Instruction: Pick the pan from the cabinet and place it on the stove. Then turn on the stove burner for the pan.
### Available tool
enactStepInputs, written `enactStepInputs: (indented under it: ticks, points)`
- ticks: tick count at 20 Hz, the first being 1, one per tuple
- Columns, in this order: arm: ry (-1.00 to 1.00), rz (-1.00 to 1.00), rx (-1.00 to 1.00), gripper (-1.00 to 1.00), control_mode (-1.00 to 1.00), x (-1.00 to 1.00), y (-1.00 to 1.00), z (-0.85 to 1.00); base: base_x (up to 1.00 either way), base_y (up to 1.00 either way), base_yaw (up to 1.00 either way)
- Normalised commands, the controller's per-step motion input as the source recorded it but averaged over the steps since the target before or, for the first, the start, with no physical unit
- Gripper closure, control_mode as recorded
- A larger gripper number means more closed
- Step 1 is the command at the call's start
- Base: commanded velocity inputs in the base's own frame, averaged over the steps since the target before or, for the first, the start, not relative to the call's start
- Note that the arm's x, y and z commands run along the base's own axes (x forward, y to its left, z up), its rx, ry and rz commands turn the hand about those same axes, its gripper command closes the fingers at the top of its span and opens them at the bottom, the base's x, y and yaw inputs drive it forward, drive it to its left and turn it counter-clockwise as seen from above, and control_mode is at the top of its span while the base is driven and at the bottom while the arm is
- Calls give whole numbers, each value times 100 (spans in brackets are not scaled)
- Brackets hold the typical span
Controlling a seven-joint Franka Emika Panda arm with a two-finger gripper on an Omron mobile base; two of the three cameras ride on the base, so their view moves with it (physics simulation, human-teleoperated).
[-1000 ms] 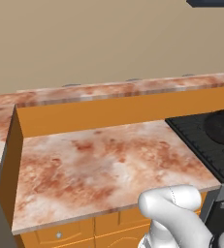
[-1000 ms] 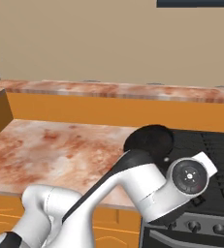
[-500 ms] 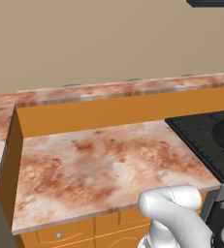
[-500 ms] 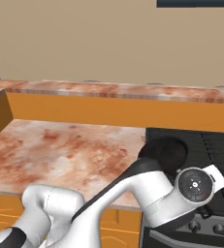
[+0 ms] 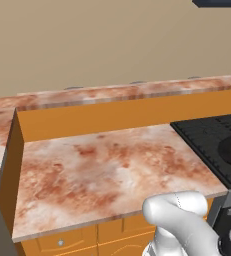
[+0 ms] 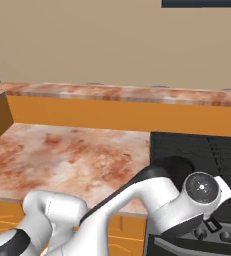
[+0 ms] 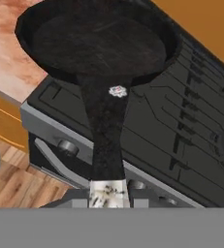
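The pan [image 7: 99, 41], a round matte black skillet, hangs over the front left corner of the stove [image 7: 181, 131], partly above the countertop [image 7: 7, 68]. Its long handle [image 7: 104, 131] runs back to my gripper [image 7: 108, 193], which is shut on the handle's end. In the right base view the pan [image 6: 173, 167] shows as a dark round shape behind my white wrist, at the left edge of the stove [image 6: 207, 150]. I cannot tell whether it touches the grates. In the left base view the stove [image 5: 217, 142] lies at the right. The cabinet is partly in view.
The reddish marbled countertop [image 5: 102, 170] stretches left of the stove, with a raised orange-brown ledge [image 5: 127, 112] behind it. Stove knobs [image 7: 67, 145] sit on the grey front panel below the pan handle. Drawer fronts [image 5: 62, 242] lie under the counter.
My arm has swung the pan to the right and a little lower, from over the counter's edge toward the stove's front left corner. The grip on the handle is unchanged.
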Motion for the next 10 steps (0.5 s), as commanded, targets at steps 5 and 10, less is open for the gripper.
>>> enactStepInputs:
  ticks: [5,10]
  points:
    - [12,0,0,100,-100,0,-21,-21,0,0,0]
    - [14,0,0,100,-100,3,-7,-12,0,0,0]
